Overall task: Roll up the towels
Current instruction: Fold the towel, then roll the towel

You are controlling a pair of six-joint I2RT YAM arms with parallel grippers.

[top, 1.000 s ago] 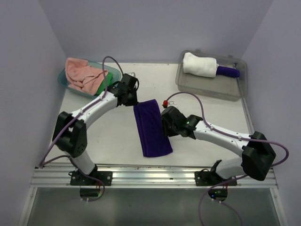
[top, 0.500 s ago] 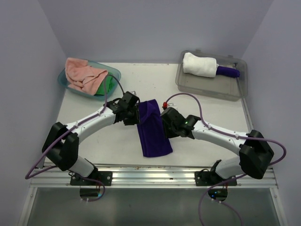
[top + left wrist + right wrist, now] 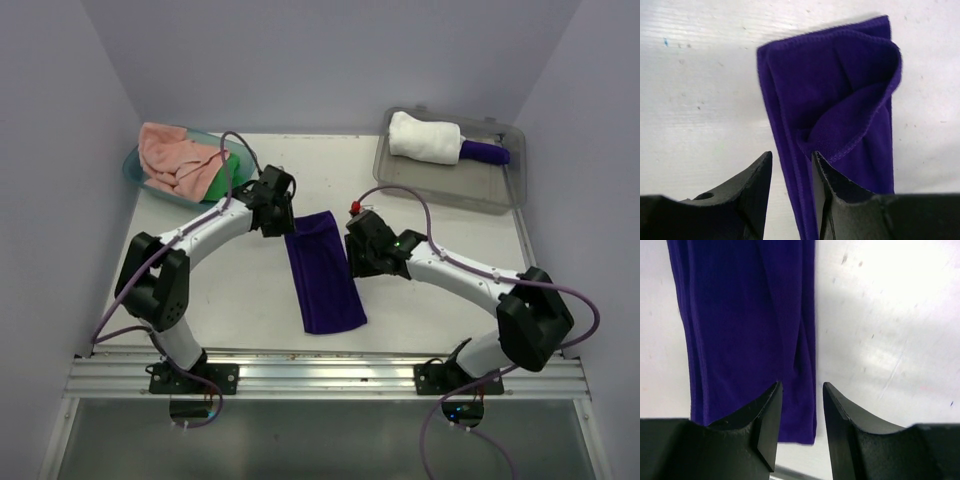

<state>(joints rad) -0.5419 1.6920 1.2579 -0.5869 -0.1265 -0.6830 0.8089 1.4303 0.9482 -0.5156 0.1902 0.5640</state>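
Note:
A purple towel (image 3: 322,275) lies as a long folded strip in the middle of the table. In the left wrist view its far end (image 3: 840,95) is turned over into a loose flap. My left gripper (image 3: 287,222) is open at that end, and its jaws (image 3: 791,162) stand on either side of the towel's left edge. My right gripper (image 3: 353,262) is open at the towel's right edge, which runs between its jaws (image 3: 802,390). Neither gripper pinches the cloth.
A teal basket (image 3: 139,172) at the back left holds pink and green towels. A clear bin (image 3: 445,180) at the back right holds a white rolled towel (image 3: 424,138) and a purple roll (image 3: 486,152). A metal rail runs along the table's near edge.
My left gripper swung toward the near edge with the towel's far end lifted, then moved back. That end now lies turned over. My right gripper shifted slightly toward the back.

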